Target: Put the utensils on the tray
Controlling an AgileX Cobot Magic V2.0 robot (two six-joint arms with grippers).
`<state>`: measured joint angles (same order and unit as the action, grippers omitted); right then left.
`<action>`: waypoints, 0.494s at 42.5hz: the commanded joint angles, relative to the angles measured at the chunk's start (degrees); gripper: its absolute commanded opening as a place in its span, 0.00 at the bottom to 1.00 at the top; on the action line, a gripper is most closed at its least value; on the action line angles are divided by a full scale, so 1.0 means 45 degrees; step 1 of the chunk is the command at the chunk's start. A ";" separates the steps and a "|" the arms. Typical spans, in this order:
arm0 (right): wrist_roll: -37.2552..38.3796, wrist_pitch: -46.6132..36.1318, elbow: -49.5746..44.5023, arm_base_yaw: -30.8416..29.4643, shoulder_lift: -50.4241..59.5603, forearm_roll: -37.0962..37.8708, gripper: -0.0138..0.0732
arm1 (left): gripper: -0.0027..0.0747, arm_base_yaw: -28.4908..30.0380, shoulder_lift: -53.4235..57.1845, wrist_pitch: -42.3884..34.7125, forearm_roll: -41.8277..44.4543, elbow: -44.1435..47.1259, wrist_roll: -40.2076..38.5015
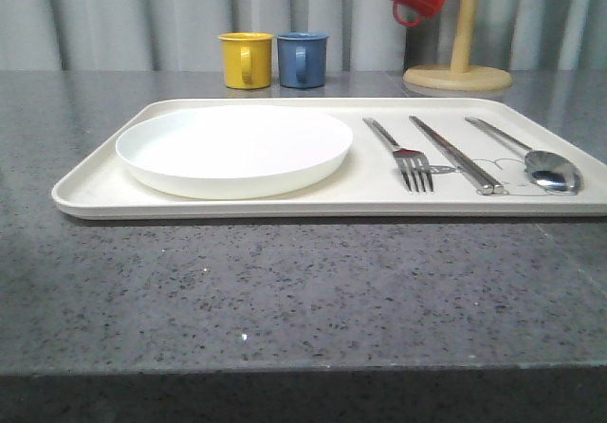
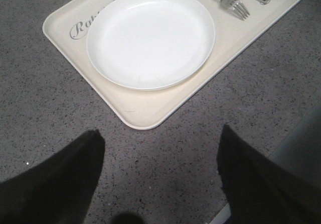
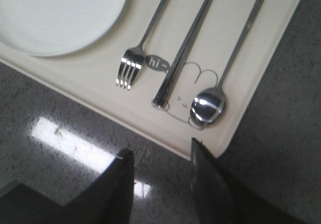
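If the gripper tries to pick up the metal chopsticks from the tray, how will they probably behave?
The chopsticks look like polished metal, so they are probably stiff and may slip between the jaws. They lie flat and low on the tray, so getting under them could be hard. As two separate sticks side by side, they might split apart when pushed, sliding rather than rolling.
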<state>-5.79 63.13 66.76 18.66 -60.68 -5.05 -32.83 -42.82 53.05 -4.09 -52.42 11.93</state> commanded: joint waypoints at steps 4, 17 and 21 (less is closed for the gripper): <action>0.0155 -0.0272 -0.1250 0.0022 0.2410 0.0111 0.52 | 0.65 -0.0116 0.0014 -0.0863 -0.0141 -0.0327 -0.0091; 0.0155 -0.0561 -0.3370 0.0022 0.5962 0.0125 0.52 | 0.65 -0.0116 0.0014 -0.0863 -0.0141 -0.0327 -0.0091; 0.0155 -0.0561 -0.3635 0.0022 0.6529 0.0125 0.52 | 0.65 -0.0116 0.0014 -0.0910 -0.0141 -0.0327 -0.0091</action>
<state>-5.02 64.41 49.91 18.66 -32.60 -4.73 -32.83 -42.82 53.05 -4.09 -52.42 11.93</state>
